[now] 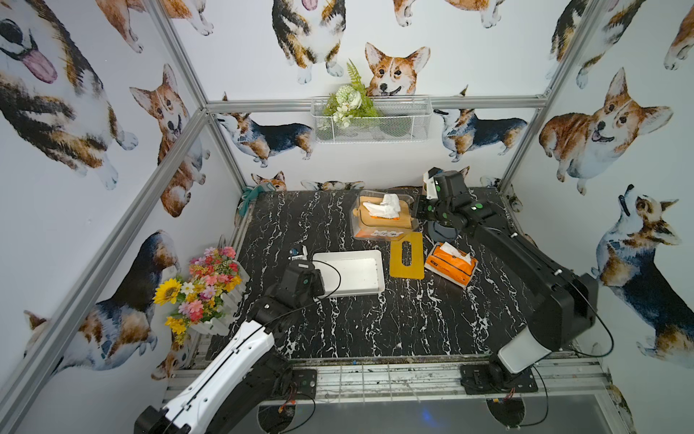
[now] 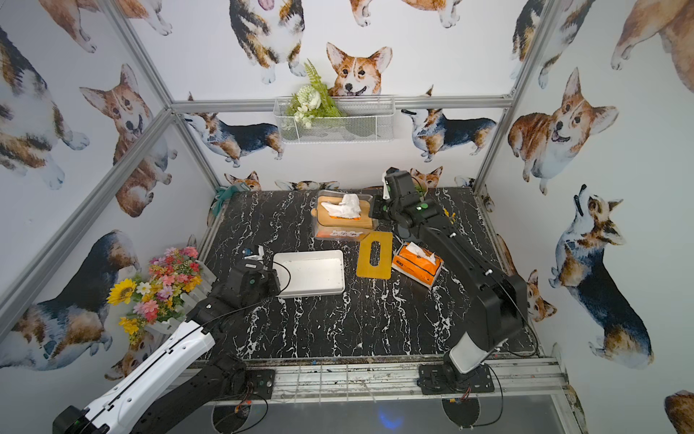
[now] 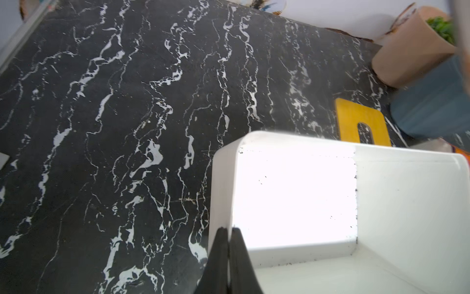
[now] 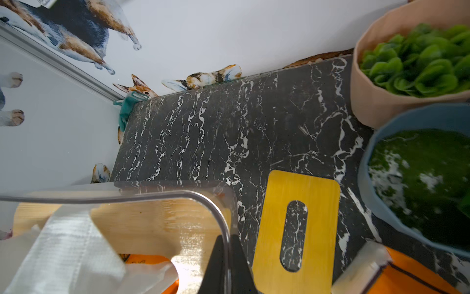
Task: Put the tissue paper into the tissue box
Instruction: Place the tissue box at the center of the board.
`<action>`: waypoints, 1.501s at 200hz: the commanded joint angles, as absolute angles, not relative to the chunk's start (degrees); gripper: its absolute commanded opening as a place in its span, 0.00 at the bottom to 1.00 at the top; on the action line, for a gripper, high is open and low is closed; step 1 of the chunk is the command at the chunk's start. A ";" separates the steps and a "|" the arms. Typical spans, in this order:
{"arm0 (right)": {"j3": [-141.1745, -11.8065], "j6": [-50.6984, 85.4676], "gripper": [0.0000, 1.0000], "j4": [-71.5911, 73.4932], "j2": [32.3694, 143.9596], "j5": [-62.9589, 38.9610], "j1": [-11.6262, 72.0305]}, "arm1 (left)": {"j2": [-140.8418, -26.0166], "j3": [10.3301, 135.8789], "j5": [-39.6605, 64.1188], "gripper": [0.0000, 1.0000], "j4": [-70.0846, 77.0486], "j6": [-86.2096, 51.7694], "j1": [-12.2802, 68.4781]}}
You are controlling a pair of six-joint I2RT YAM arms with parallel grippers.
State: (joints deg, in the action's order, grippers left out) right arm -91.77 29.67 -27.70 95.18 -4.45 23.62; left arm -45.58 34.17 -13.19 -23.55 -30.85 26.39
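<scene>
The left claw (image 3: 229,230) clenches the empty white tissue box (image 3: 407,203) by its wall, probably steadying it for filling, while the right claw (image 4: 227,238) clamps the clear box (image 4: 178,194) by its rim and the tissue pack (image 1: 448,267) lies free nearby.

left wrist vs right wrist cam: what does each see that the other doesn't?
Left wrist only: white box, with the left fingers shut on its wall.
Right wrist only: clear box with wooden lid and tissue, with the right fingers shut on its wall.
Both: yellow lid, beige pot, blue pot, marble table.
</scene>
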 commanded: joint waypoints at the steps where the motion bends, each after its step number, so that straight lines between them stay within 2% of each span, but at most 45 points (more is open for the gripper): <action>1: -100.37 29.03 0.00 -26.88 102.45 -3.74 25.58 | -43.62 33.66 -6.51 0.00 -23.25 -30.94 26.46; 42: -120.84 28.91 0.00 -35.12 120.22 -3.78 27.34 | -47.73 34.37 -2.22 0.00 -24.63 -31.23 26.46; 82: -132.71 28.53 0.00 -38.92 132.21 -2.54 27.36 | -52.23 34.70 0.06 0.00 -22.58 -31.22 26.50; 221: -132.89 25.75 0.00 -39.48 140.25 0.35 26.45 | -61.78 35.51 0.73 0.00 -20.24 -30.50 27.94; 277: -133.24 25.67 0.17 -39.77 139.70 -0.47 26.19 | -64.73 36.40 1.14 0.00 -19.78 -30.41 28.26; 300: -133.66 25.63 0.26 -40.03 138.49 -0.70 26.02 | -65.04 36.23 1.06 0.05 -19.69 -30.27 28.39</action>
